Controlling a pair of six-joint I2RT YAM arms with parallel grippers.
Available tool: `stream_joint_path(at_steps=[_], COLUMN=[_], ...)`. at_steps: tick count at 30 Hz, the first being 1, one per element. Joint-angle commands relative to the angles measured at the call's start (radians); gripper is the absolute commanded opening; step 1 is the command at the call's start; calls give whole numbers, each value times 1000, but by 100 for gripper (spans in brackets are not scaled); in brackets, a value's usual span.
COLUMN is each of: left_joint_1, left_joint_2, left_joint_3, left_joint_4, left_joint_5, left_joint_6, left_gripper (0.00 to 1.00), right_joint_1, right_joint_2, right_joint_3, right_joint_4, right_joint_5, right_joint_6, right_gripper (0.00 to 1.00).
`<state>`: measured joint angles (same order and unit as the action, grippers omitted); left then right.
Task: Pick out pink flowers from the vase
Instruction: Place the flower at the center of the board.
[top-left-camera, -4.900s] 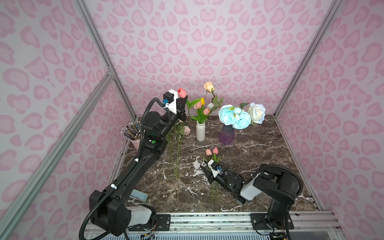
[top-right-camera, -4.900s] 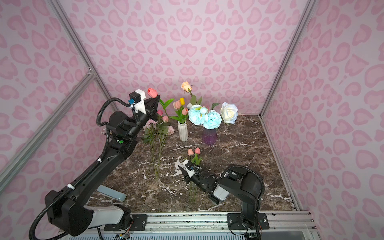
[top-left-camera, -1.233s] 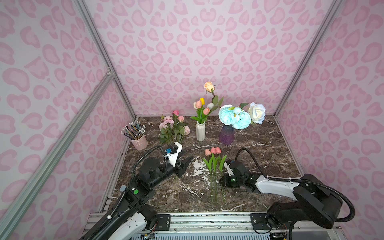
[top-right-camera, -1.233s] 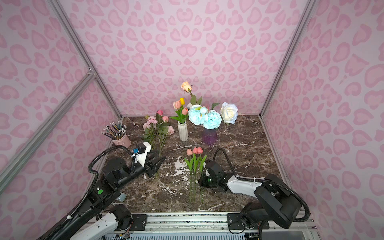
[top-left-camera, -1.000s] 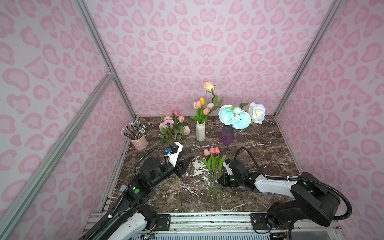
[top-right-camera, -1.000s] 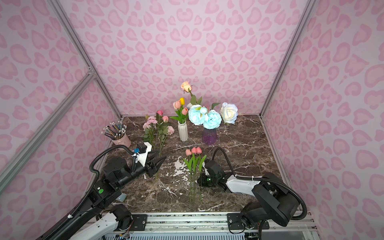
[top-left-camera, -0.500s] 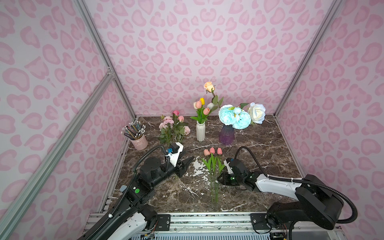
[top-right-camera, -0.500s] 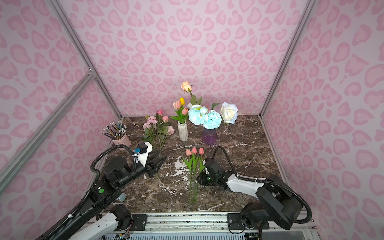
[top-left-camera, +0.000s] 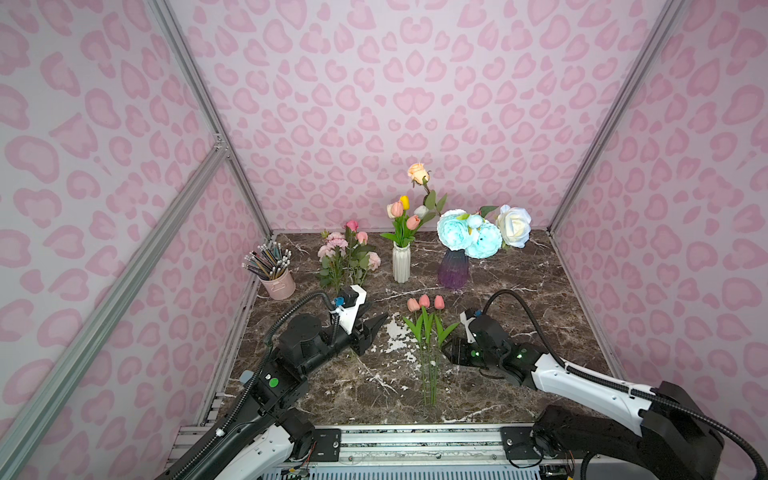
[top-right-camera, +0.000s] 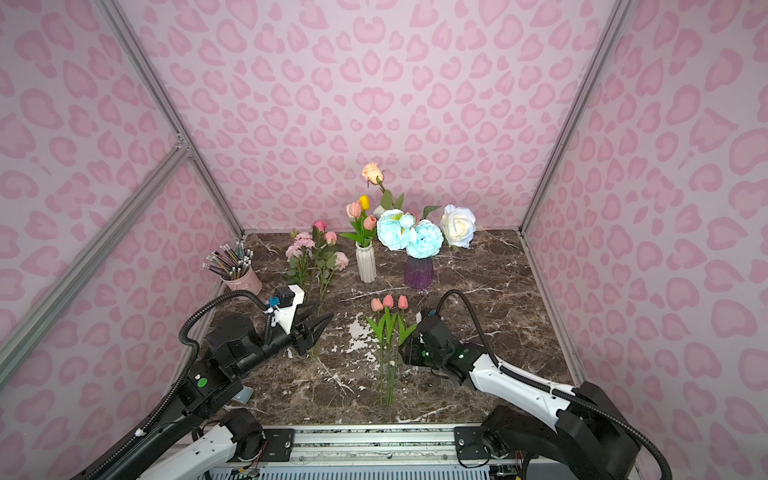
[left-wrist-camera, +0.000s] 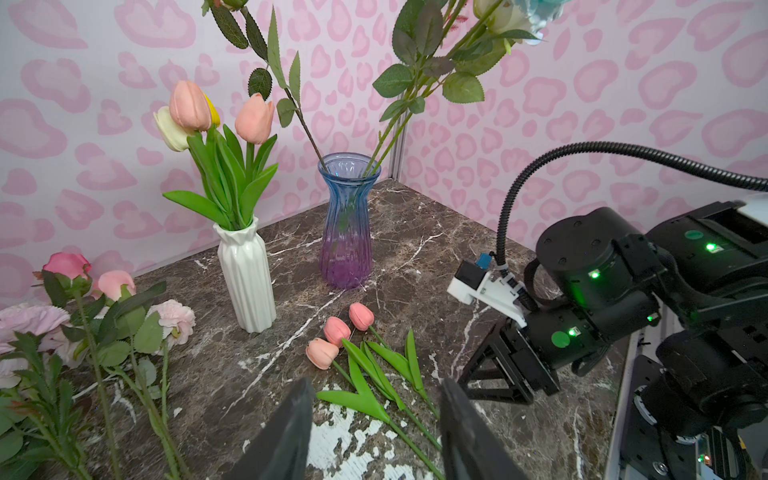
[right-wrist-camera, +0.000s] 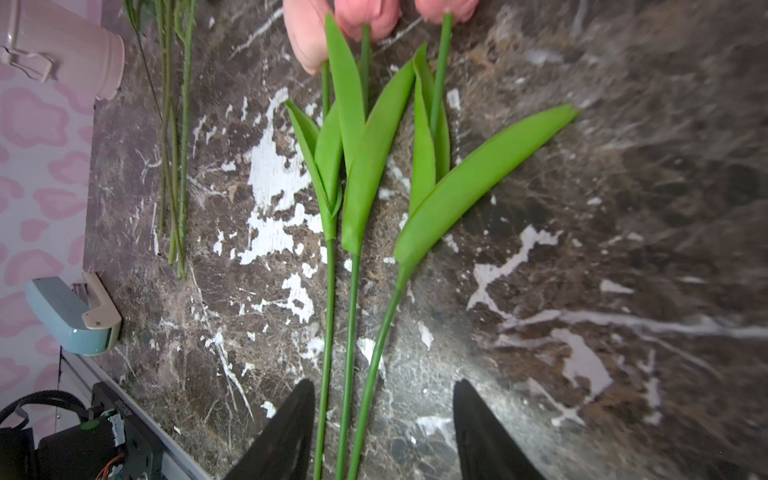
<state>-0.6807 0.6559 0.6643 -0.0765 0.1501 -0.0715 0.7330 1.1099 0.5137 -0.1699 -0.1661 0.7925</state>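
Pink tulips (top-left-camera: 424, 301): three, lying flat on the tabletop (top-left-camera: 548, 282).
Right tool (right-wrist-camera: 383, 384): jaws apart astride their stems, gripping nothing.
Left tool (left-wrist-camera: 376, 384): jaws apart, empty.

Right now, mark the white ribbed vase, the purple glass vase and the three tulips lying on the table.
white ribbed vase (top-left-camera: 401, 266): in a top view, middle of its body.
purple glass vase (top-left-camera: 453, 271): in a top view, lower body.
three tulips (left-wrist-camera: 336, 330): left wrist view, the middle bloom.
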Motion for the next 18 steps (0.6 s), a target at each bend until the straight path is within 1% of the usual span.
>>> stream_joint_path(at_steps=[1, 5, 11, 14, 17, 18], left_joint_1=[1, 1, 1, 1, 5, 8], left_joint_2=[2, 17, 59, 78, 118, 132], left_joint_3=[-1, 1, 17, 23, 46, 59], left_joint_4=[17, 16, 14, 17, 24, 27], left_joint_5=[3, 3, -6, -17, -41, -51], left_joint_6=[0, 0, 2, -2, -18, -42], left_gripper=[51, 51, 51, 51, 51, 52], right_joint_1=[0, 0, 0, 1, 0, 0], right_joint_2=[-54, -96, -122, -137, -143, -146], right_joint_3=[9, 34, 85, 97, 114, 118], right_joint_4=[-53, -86, -146, -147, -152, -152], right_joint_5=[66, 91, 165, 173, 189, 200], right_joint_6=[-27, -39, -73, -88, -101, -107], right_gripper=[56, 56, 56, 56, 56, 56])
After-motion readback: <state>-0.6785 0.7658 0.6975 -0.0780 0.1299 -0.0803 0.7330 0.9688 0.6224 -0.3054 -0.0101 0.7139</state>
